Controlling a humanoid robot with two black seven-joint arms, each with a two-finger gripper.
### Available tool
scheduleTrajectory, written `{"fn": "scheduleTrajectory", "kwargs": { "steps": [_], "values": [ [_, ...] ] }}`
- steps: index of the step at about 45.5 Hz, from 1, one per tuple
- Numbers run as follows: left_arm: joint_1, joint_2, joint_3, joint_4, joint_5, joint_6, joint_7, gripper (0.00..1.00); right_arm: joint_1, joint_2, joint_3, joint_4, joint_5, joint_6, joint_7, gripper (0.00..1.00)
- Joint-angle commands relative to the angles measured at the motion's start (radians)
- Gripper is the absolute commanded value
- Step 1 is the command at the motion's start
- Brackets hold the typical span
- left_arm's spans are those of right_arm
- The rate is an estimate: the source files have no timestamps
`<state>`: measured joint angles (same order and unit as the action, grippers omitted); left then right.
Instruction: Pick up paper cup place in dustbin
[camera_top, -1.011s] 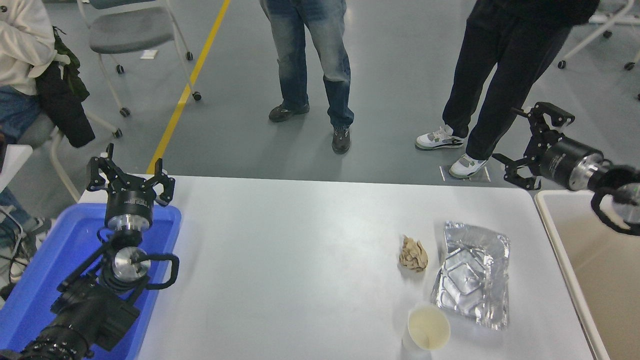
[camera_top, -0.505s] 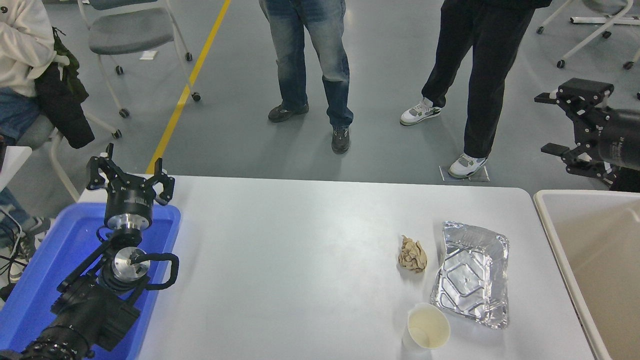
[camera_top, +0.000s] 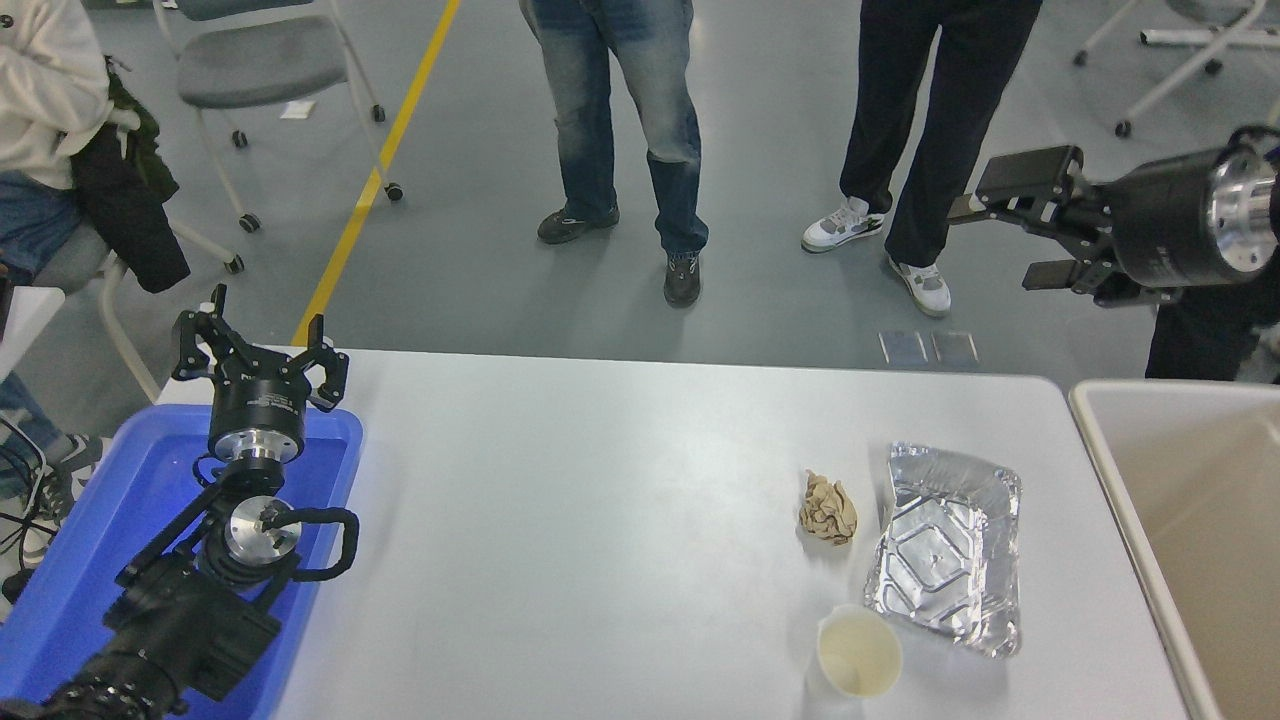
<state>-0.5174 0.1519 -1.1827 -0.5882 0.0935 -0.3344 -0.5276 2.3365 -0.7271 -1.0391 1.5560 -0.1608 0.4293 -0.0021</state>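
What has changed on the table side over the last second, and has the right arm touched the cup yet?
The right gripper rose from beside the dustbin and swung to point left, open and empty, beyond the table's far edge. The person in black trousers stepped left. The paper cup is untouched; the paper wad, foil tray and the parked left gripper stayed put.
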Motion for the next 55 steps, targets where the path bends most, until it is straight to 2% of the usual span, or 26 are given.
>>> {"fn": "scheduleTrajectory", "kwargs": {
  "steps": [1,16,40,49,55],
  "values": [
    [0.000,-0.002,0.000,0.001,-0.001,0.000,0.000,0.99,0.159,0.104,-0.076,0.030,-0.085,0.160,-0.001,1.00],
    [0.000,0.000,0.000,0.001,0.000,0.000,0.000,0.99,0.273,0.137,-0.124,0.053,-0.126,0.356,-0.001,1.00],
    [-0.001,-0.002,0.000,0.001,-0.001,0.000,0.000,0.99,0.300,0.302,-0.113,0.115,-0.108,0.356,-0.001,1.00],
    [-0.001,-0.002,0.000,0.001,0.000,0.000,0.000,0.99,0.253,0.334,-0.119,0.096,0.009,0.356,-0.007,1.00],
    [-0.001,-0.002,0.000,0.001,-0.001,0.000,0.000,0.99,0.256,0.330,-0.162,0.095,0.108,0.356,-0.056,1.00]
  ]
}}
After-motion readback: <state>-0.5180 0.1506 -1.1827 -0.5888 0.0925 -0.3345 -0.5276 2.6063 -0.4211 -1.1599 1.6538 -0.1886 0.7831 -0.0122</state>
